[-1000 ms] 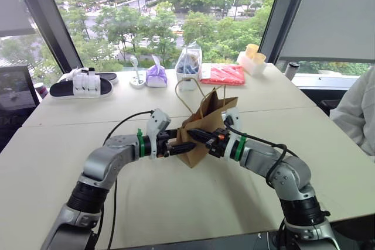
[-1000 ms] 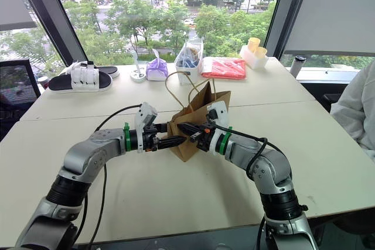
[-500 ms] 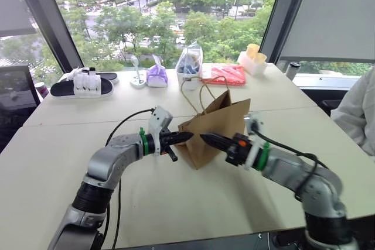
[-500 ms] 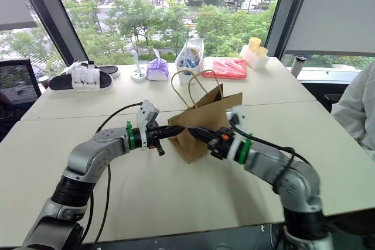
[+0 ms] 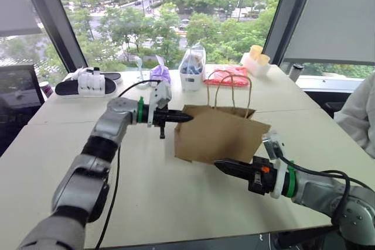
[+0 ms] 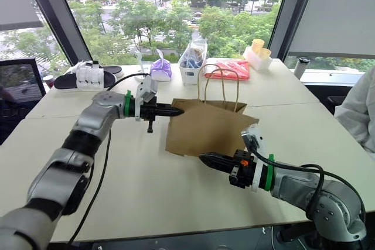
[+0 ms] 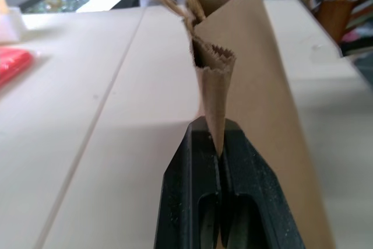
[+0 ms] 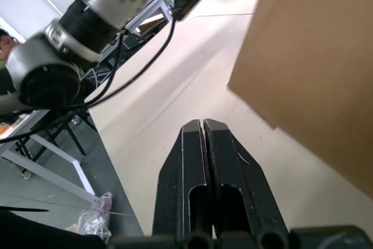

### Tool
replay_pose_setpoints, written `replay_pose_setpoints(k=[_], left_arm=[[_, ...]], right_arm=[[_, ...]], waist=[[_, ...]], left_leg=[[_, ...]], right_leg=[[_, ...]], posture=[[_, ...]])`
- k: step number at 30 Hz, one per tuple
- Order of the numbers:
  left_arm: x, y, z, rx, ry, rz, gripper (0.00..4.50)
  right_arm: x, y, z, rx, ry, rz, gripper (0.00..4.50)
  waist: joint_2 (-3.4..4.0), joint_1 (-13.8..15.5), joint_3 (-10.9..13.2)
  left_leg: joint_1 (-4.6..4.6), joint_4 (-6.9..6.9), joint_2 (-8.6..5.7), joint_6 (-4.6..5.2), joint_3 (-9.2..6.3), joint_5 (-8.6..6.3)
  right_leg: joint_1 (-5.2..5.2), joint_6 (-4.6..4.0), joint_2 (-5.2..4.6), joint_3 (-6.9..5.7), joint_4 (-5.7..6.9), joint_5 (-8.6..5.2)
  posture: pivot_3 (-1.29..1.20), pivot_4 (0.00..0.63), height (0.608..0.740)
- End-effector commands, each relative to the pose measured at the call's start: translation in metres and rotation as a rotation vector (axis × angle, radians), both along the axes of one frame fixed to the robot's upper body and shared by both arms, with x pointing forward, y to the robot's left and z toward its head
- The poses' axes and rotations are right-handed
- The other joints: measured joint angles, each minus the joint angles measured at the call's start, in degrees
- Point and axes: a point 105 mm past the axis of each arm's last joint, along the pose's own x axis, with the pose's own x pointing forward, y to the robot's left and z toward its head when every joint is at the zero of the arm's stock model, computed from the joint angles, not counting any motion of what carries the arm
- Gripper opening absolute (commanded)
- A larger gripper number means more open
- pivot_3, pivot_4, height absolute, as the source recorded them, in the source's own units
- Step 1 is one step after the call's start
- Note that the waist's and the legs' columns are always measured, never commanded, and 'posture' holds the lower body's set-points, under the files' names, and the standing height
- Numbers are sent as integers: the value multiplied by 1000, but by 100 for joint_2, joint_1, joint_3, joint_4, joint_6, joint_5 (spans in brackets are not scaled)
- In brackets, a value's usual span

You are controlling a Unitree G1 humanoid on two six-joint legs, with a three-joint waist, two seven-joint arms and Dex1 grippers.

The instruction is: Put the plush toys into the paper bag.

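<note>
The left gripper (image 5: 186, 117) sits a little left of the middle of the left eye frame, its two black fingers pinched together on the upper left corner of the paper bag (image 5: 220, 136); in the left wrist view that folded, saw-toothed edge of brown paper (image 7: 214, 94) runs down between the fingers, so the grip is on the bag's rim. The bag stands in the centre of the frame on the pale table (image 5: 146, 191), broad side toward the camera, tilted so that its lower left corner is off the tabletop; its two looped handles (image 5: 233, 89) stand up above the rim. The right gripper (image 5: 221, 167) is in the lower centre-right of the frame, just below the bag's bottom edge, fingers pressed together and holding nothing; it points left and is apart from the paper. The plush toys cannot be made out anywhere in the frames. Along the far edge of the table, upper middle, lie a purple bundle (image 5: 159, 74), a clear bag with blue contents (image 5: 192, 65) and a red packet (image 5: 227, 75); at upper left sits a black tray (image 5: 87, 84) with white items.
</note>
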Motion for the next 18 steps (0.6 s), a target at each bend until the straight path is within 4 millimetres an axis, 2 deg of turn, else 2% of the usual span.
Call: replay_pose_setpoints(k=[1,5,8,9,11,18], left_arm=[[11,4,-21,120,-23,12,24],[10,9,-36,166,21,-6,24],[8,10,-38,152,35,-15,24],[8,10,-36,128,38,-16,268],[7,11,-33,99,52,-21,904],[4,21,-24,18,78,-3,4359]], right_arm=[[-7,4,8,16,-43,-1,0],[-8,1,6,14,-42,-41,0],[-9,-1,5,11,-40,-54,0],[-9,-1,5,10,-40,-55,0],[-8,-1,4,6,-40,-55,0],[-3,-1,3,-10,-38,-32,0]], waist=[[-1,8,0],[-5,1,2],[-9,12,3],[-9,11,3],[-10,9,3],[-10,-18,4]], left_leg=[[-2,0,-1,-1,0,0],[-5,-1,-4,8,-1,-5],[-5,4,-5,9,-5,-5],[-4,8,-6,11,-6,-6],[-4,14,-6,15,-6,-8],[-3,22,-2,19,-8,-11]], right_leg=[[-1,2,0,0,0,1],[-7,5,-2,0,4,3],[-3,6,-2,-1,5,3],[0,8,-1,-1,5,4],[6,9,-1,-2,5,4],[5,10,5,-4,11,4]], posture=[[0,150,740],[0,150,740],[0,150,740],[0,150,740],[0,150,740],[0,150,740]])
